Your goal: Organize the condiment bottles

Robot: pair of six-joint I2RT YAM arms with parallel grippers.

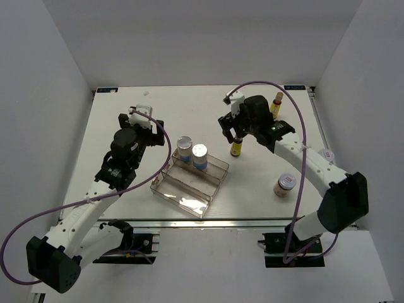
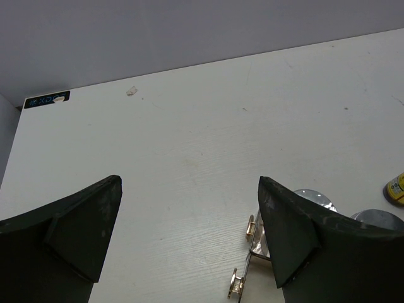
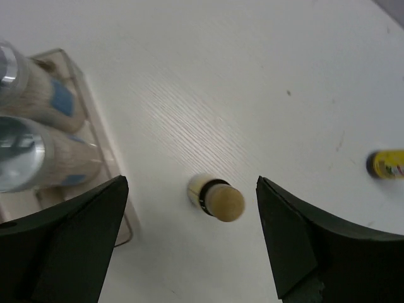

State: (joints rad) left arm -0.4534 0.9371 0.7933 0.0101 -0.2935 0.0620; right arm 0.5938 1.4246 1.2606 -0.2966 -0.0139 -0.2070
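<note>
Two silver-capped bottles [image 1: 185, 148] [image 1: 200, 154] with blue-white labels stand in the clear tray [image 1: 183, 192]. They also show in the right wrist view [image 3: 38, 95] [image 3: 44, 161]. A slim yellow bottle [image 1: 237, 148] stands right of the tray. My right gripper [image 1: 235, 129] is open above it, and the bottle [image 3: 218, 200] sits between and below the fingers, untouched. A second yellow bottle [image 1: 276, 104] stands at the back right. A pinkish jar [image 1: 285, 185] stands at the front right. A second white-lidded jar [image 1: 326, 154] shows beside the right arm. My left gripper [image 1: 142, 115] is open and empty, left of the tray.
The tray's gold clasps [image 2: 251, 227] and its wall [image 3: 95, 136] lie close to the left gripper. In the left wrist view my open gripper [image 2: 189, 183] faces bare white table, with the silver caps [image 2: 315, 197] at its right. White walls enclose the table.
</note>
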